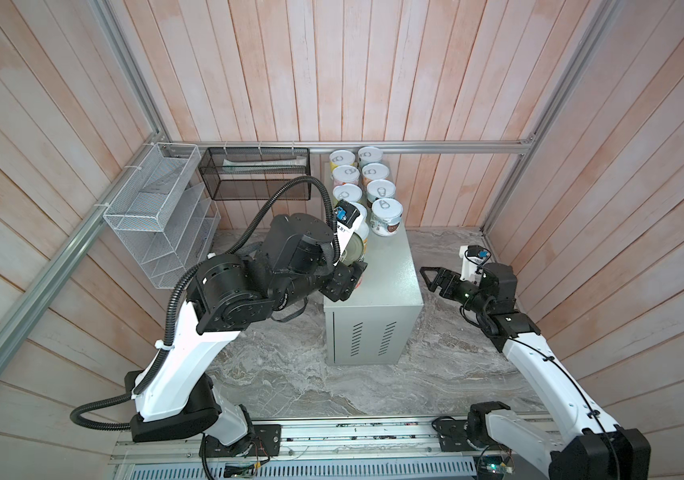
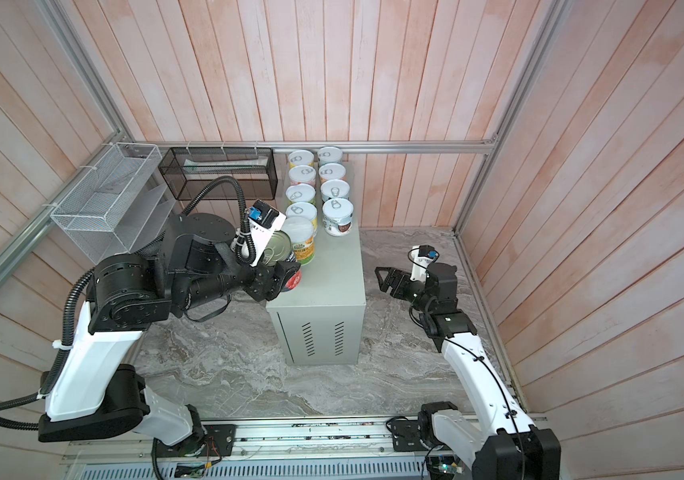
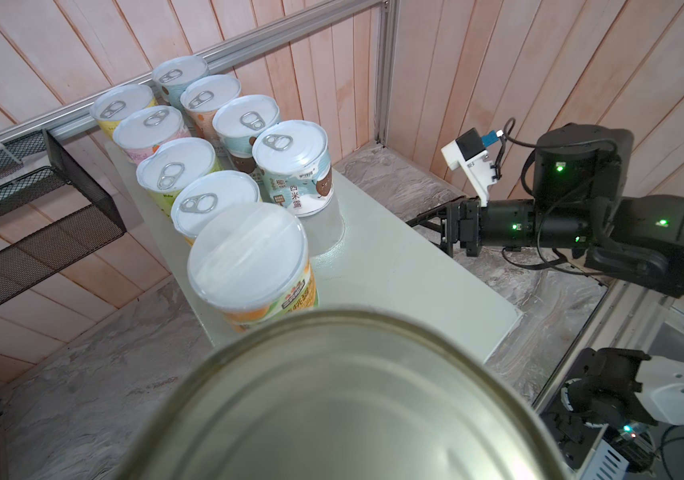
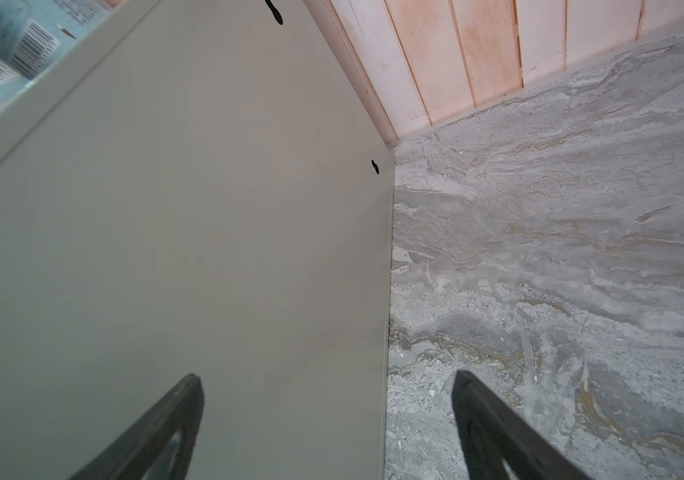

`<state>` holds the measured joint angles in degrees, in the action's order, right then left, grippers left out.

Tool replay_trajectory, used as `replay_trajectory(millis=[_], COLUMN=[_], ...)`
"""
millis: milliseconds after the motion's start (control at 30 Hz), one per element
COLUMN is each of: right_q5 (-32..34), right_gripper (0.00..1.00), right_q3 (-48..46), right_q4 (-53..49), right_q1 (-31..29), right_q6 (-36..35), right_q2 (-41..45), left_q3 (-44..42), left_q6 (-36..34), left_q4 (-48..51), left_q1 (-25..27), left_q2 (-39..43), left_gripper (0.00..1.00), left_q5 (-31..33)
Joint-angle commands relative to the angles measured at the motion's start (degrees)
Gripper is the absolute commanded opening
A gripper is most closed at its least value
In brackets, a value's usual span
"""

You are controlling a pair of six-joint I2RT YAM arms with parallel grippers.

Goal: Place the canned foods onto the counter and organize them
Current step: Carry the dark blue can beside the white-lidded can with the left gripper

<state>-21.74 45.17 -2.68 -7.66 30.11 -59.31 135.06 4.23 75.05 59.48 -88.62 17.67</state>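
Left gripper (image 2: 281,277): closed on the lower body of the tall tin (image 2: 276,248), at the counter's left edge.
Tall tin: held in the jaws with its plain metal lid up. That lid fills the lower middle of the left wrist view (image 3: 344,399), and a patch of red label shows beside the fingers in a top view.
Tin's long axis: roughly upright. Whether its base touches the counter top cannot be told.
Counter (image 2: 332,274): its bare top lies straight ahead of the left gripper's fingertips and runs on to the far edge.
Standing cans (image 2: 301,193): two rows off to the gripper's wall-ward side, five in the nearer row and four in the row beyond.
Plastic-lidded can (image 2: 302,239): last in the nearer row, just beside the held tin and possibly touching it.
Free spot: probably the end of the four-can row, ahead of the fingertips and slightly wall-ward, next to the bear-labelled can (image 2: 337,216).
Right gripper (image 2: 381,277): jaws wide apart and empty, low beside the counter's opposite wall over the marble surface (image 4: 539,249).
Nearer arm: the left, since it already carries the tin.
Risk: any sideways drift toward the wall would likely nudge the plastic-lidded can.
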Motion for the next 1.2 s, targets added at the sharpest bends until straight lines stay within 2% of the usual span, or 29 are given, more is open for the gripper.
replay_trajectory(millis=[0, 400, 567, 900, 1167], right_q5=[0.52, 2.51, 2.43, 1.74, 1.45], right_gripper=[0.93, 0.92, 0.88, 0.88, 0.89], right_q3=[2.82, 7.99, 9.38, 12.29, 13.16], right_q4=[-1.25, -6.9, -8.61, -11.35, -12.45], right_q1=[0.54, 2.74, 2.83, 2.82, 2.87], right_q6=[-1.46, -5.23, -5.94, -6.37, -6.18], right_q2=[0.92, 4.31, 6.06, 8.46, 9.29], left_q3=[3.24, 5.93, 7.39, 7.96, 6.67], left_q6=[-1.77, -2.9, -3.31, -3.32, -3.14], left_q4=[-9.2, -14.47, -14.41, -14.06, -14.92], left_q1=[0.33, 0.37, 0.37, -0.55, -0.85], left_q2=[-1.51, -7.96, -11.36, -14.08, -14.18], left_gripper=[0.0, 0.0, 0.0, 0.0, 0.4], left_q5=[-2.41, -5.97, -4.43, -4.02, -3.96])
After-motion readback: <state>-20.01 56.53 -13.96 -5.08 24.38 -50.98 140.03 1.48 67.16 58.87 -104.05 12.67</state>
